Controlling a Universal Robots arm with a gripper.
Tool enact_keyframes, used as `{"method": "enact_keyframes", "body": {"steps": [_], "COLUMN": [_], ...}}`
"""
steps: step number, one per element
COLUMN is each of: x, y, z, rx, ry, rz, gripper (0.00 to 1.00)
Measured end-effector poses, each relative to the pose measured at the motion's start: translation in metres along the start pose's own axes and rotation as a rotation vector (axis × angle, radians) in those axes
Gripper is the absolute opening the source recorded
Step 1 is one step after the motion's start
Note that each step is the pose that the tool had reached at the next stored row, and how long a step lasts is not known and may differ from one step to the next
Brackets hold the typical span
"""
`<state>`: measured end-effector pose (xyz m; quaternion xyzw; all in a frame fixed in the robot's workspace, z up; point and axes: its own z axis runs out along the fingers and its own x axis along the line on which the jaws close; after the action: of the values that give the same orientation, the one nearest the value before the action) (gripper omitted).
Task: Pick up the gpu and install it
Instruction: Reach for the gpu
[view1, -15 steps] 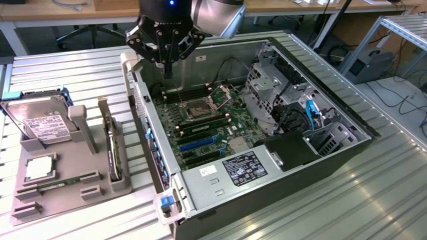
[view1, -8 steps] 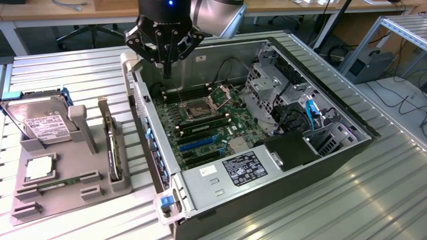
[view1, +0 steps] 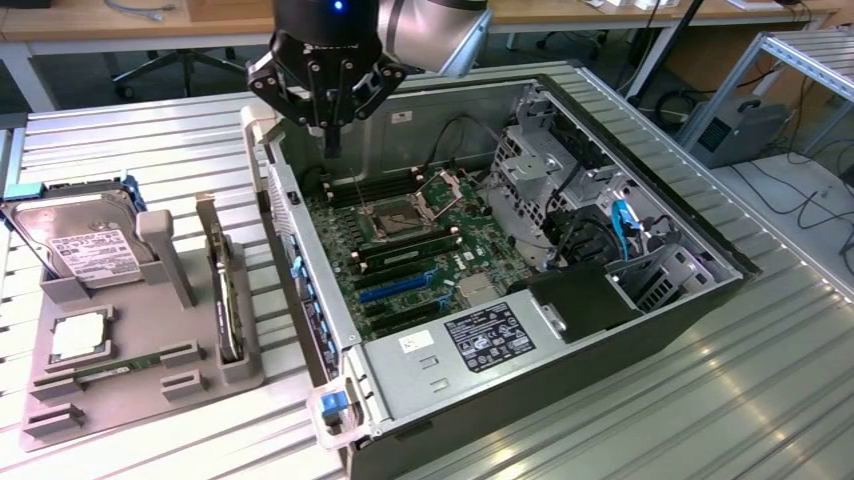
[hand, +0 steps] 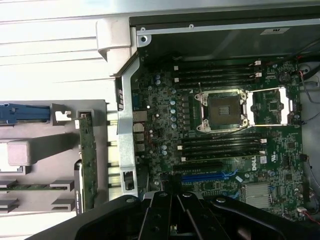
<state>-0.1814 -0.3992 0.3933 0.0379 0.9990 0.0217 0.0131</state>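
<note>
The gpu (view1: 224, 290) stands on edge in a slot of the grey holder (view1: 40, 420), to the exterior view's left of the open computer case (view1: 287, 230). The wrist view sees it edge-on as a thin green strip, the gpu (hand: 88, 160). My gripper (view1: 331, 148) hangs above the case's far corner, over the motherboard (view1: 400, 250), with its fingers shut and nothing held. It is apart from the gpu, up and to the exterior view's right of it. In the wrist view my gripper (hand: 172, 215) shows just below the blue expansion slot (hand: 207, 176).
The holder also carries a silver hard drive (view1: 80, 250), a processor chip (view1: 80, 335) and a memory stick (view1: 107, 370). An open processor socket (hand: 225, 107) sits mid-board. Drive cages and cables (view1: 601, 220) crowd the case's right side. Ribbed metal table (view1: 160, 130) all around.
</note>
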Motion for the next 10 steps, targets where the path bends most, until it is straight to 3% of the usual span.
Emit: {"method": "enact_keyframes", "body": {"steps": [10], "x": [0.0024], "y": [-0.0002], "z": [-0.0001], "rx": [0.0], "ry": [0.0], "rz": [0.0], "gripper": [0.11]}}
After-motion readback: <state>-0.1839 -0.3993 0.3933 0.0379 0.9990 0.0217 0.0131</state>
